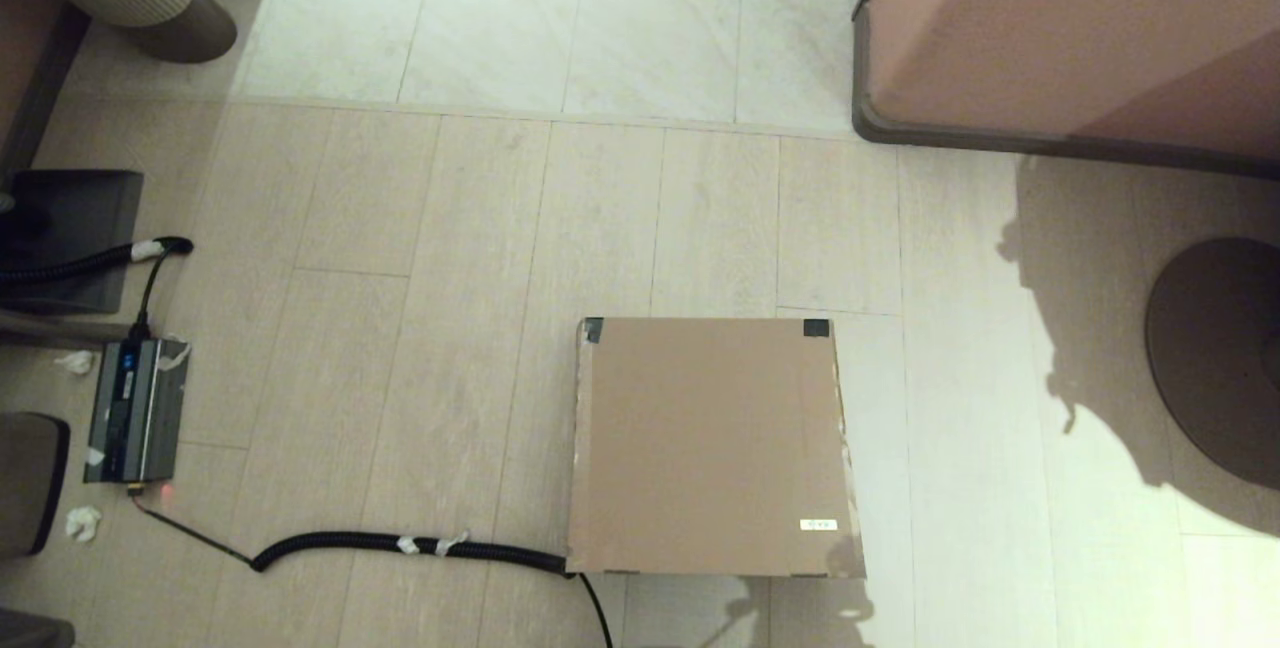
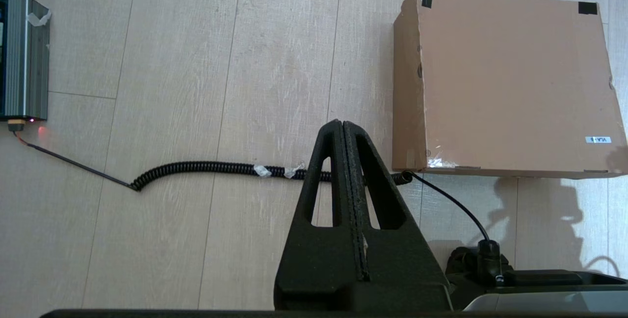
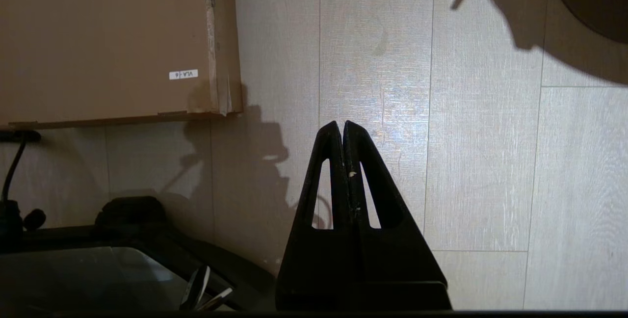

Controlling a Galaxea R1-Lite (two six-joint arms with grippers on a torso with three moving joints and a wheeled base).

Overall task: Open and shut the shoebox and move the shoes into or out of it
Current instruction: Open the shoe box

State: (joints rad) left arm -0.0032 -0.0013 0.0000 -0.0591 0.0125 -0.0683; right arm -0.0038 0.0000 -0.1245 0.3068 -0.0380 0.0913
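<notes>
Nothing started, by the look of it: shoebox [image 1: 708, 446] lies lid-down and closed on the floor, ahead between both raised tools, left gripper [image 2: 342, 124] and right gripper [image 3: 341, 124] each pressed together empty; shoes unseen.

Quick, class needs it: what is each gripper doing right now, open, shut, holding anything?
Left gripper: shut, holding nothing.
Right gripper: shut, holding nothing.

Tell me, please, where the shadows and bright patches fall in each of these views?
Head view: a strong shadow darkens the floor right of the closed shoebox. Left wrist view: a shadow below the box, beside the shut left hand. Right wrist view: a sheen on the floor beyond the shut right hand; a shadow spreads under the box.
</notes>
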